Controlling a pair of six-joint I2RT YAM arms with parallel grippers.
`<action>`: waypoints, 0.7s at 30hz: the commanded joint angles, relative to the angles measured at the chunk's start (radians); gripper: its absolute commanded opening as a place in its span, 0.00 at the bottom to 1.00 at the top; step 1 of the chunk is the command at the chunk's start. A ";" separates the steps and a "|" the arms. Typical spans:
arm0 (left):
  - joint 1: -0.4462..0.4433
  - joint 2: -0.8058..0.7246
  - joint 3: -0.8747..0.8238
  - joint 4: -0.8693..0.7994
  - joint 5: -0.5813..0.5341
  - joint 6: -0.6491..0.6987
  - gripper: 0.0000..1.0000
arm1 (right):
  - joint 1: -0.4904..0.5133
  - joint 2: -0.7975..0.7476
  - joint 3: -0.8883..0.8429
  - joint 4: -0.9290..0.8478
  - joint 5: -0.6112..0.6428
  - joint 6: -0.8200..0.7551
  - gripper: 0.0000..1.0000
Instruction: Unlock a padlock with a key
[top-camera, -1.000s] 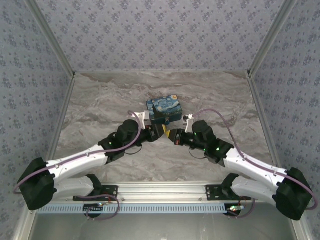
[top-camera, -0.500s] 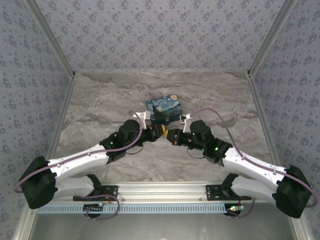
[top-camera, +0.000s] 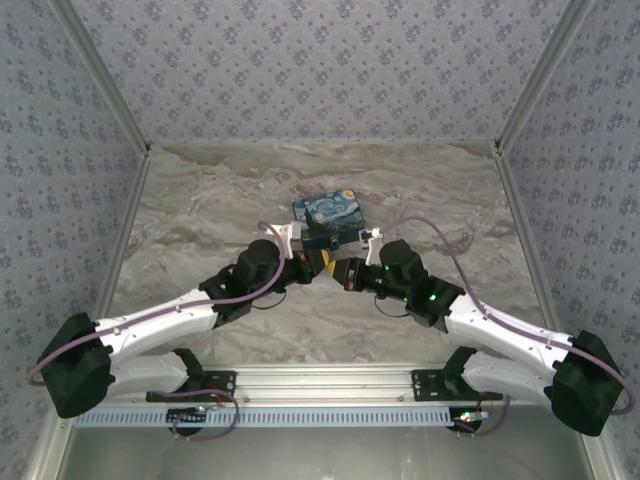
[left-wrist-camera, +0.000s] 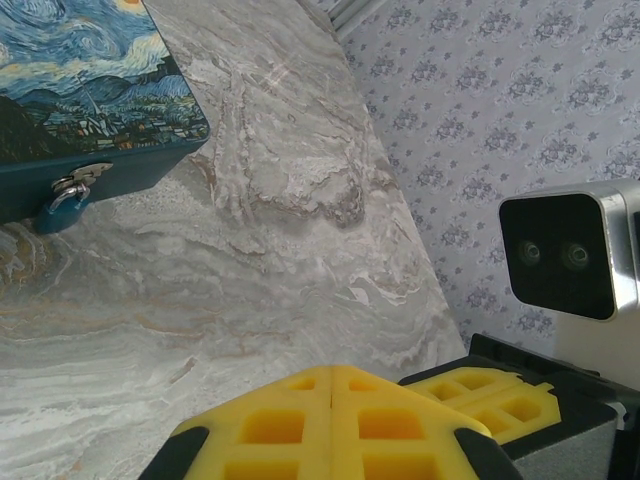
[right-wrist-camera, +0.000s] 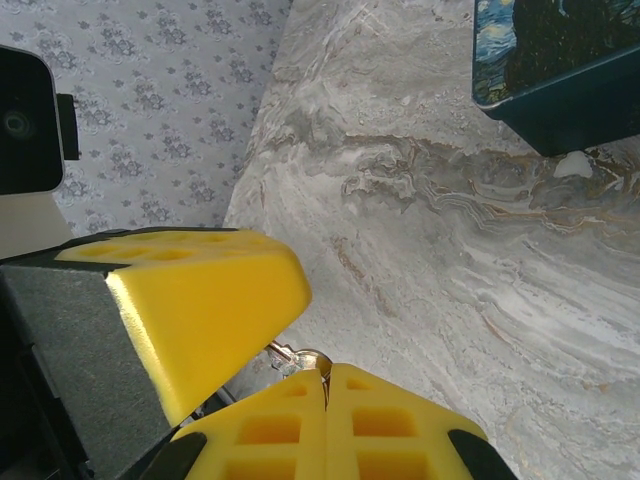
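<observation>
Top view: two white-and-black robot arms reach in from the near edge of a grey marbled tabletop (top-camera: 200, 200). Their tips almost meet just in front of a small tin box painted with a blue and yellow starry night (top-camera: 327, 218). The left gripper (top-camera: 320, 262) and the right gripper (top-camera: 347, 272) sit just beside each other, and from up here I cannot tell how their jaws stand.

Left wrist view: the left gripper's yellow pads are pressed together, with nothing visible between them. The tiny teal-blue padlock with a thin silvery shackle (left-wrist-camera: 60, 208) hangs from the clasp on the box's front wall, resting at the tabletop and well apart from the pads.

Right wrist view: the right gripper's yellow pads are pressed together too, pinching what looks like a small silvery metal key (right-wrist-camera: 298, 355) at their very tip. One end runs under the left gripper's pad – whether that pad has caught it, I cannot tell.

What could go wrong from here:
- The key is held by very little metal, so it may twist or drop when it meets the lock.
- The padlock hangs free, so a push could swing it aside rather than seat the key.
- The box looks unfixed, and a nudge may slide it.
- The two grippers are so close that they may knock each other – and the key with them.
</observation>
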 joint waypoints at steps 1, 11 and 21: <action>-0.005 -0.049 0.026 -0.010 -0.019 0.052 0.00 | -0.001 -0.011 0.041 -0.019 -0.021 -0.047 0.06; 0.010 -0.174 0.012 -0.061 0.000 0.172 0.00 | -0.047 -0.060 0.064 -0.069 -0.141 -0.159 0.40; 0.052 -0.255 0.035 -0.086 0.073 0.241 0.00 | -0.140 -0.132 0.053 0.047 -0.359 -0.214 0.72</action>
